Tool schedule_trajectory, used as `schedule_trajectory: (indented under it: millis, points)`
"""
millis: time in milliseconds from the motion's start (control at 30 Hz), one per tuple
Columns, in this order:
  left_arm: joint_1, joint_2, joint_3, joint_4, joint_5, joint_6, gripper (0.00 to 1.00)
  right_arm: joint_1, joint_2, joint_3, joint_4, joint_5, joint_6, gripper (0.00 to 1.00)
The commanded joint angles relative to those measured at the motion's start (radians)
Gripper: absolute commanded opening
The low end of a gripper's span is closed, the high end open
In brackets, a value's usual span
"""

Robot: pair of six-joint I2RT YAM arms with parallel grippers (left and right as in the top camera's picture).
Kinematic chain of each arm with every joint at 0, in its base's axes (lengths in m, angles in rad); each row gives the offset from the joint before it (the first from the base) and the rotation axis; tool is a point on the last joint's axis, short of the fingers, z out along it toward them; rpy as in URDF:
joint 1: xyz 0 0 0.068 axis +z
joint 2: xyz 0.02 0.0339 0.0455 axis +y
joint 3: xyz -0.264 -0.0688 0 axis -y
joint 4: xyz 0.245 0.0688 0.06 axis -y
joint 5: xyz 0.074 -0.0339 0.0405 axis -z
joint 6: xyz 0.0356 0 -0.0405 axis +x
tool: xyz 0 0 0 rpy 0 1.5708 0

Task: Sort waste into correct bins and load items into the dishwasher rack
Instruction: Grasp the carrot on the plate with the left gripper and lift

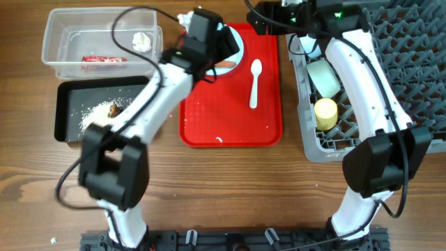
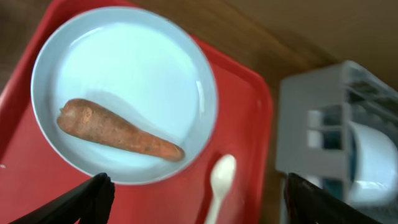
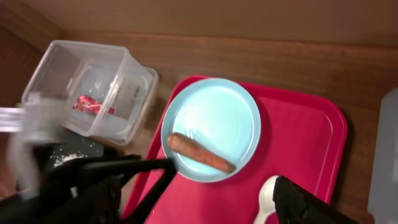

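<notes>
Carrot [image 2: 118, 134], orange and tapered, lies across light blue plate [image 2: 124, 62].

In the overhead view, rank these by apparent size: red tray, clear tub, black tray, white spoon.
1. red tray, largest.
2. clear tub and black tray: close. The tub looks slightly bigger, but the left arm covers part of the black tray, so I won't split them.
3. white spoon, clearly smallest.

The carrot [image 2: 118, 134] is orange, its plate [image 2: 137, 68] light blue, the tray [image 1: 230, 122] red, the spoon [image 1: 254, 84] white. The rack [image 1: 411, 63] is grey, the cup [image 1: 325, 113] yellow, the wrapper [image 1: 103, 60] red-and-white, the tissue [image 1: 142, 41] white. The table [image 1: 230, 181] shows brown wood grain.
</notes>
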Motion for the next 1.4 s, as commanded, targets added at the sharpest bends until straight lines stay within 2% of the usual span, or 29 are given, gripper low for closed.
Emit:
schedule_trajectory:
  millis: [0, 100, 367, 600, 700, 900, 1033, 1200, 1367]
  points:
    - [0.018, 0.098, 0.006, 0.025, -0.102, -0.158, 0.88, -0.003, -0.032, -0.003, -0.031, 0.034, -0.021, 0.81]
    - [0.018, 0.142, 0.006, 0.077, -0.099, -0.163, 0.85, -0.003, -0.032, -0.003, -0.044, 0.034, -0.022, 0.82]
    - [0.006, 0.237, 0.006, 0.126, -0.134, -0.286, 0.82, -0.004, -0.032, -0.003, -0.055, 0.034, -0.022, 0.82]
    - [0.005, 0.274, 0.006, 0.192, -0.143, -0.290, 0.84, -0.005, -0.032, -0.003, -0.063, 0.034, -0.021, 0.82]
    - [0.002, 0.293, 0.006, 0.154, -0.132, -0.290, 0.84, -0.005, -0.032, -0.003, -0.062, 0.034, -0.022, 0.82]
    - [0.011, 0.287, 0.006, -0.027, -0.105, -0.283, 0.81, -0.004, -0.032, -0.003, -0.069, 0.034, -0.021, 0.82]
    - [0.036, 0.247, 0.006, -0.144, 0.005, -0.279, 0.78, -0.005, -0.032, -0.003, -0.076, 0.034, -0.021, 0.83]
    - [0.046, 0.206, 0.006, -0.236, 0.026, -0.269, 0.67, -0.004, -0.032, -0.003, -0.077, 0.034, -0.021, 0.83]
    - [0.044, 0.207, 0.006, -0.238, 0.026, -0.256, 0.43, -0.004, -0.032, -0.003, -0.079, 0.033, -0.021, 0.83]
